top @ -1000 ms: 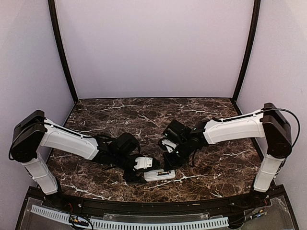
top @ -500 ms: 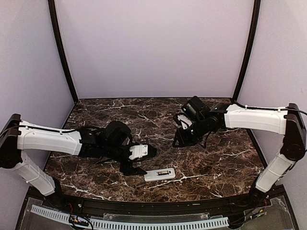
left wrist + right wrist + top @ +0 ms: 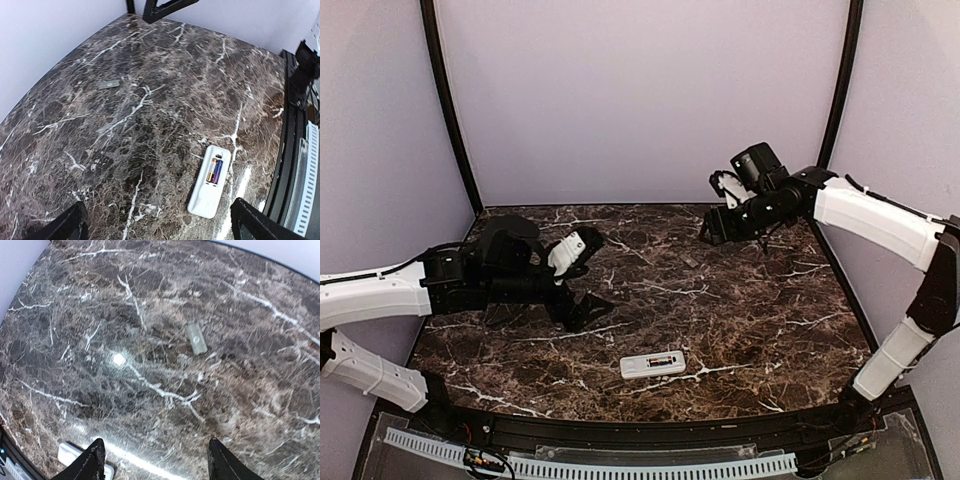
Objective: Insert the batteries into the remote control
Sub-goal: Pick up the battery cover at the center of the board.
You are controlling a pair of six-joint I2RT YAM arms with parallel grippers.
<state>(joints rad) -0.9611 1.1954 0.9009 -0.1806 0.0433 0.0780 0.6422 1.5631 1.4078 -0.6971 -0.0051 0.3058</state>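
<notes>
Spotter: Where's the slim white plastic remote control (image 3: 210, 186)?
Me: Near the front edge of the marble desk (image 3: 125, 125), dark batteries (image 3: 216, 170) in its bay. My left claw (image 3: 159, 227) and right claw (image 3: 157, 462) gape, empty (uncovered, a bump could spill them).

Both arms are now pulled away from the remote control (image 3: 653, 364). The left gripper (image 3: 582, 308), which a second ago is right at the remote, now hangs higher, and the remote lies well ahead of its jaws. The right gripper (image 3: 712, 235) is also raised, with the remote now well apart from its jaws.
</notes>
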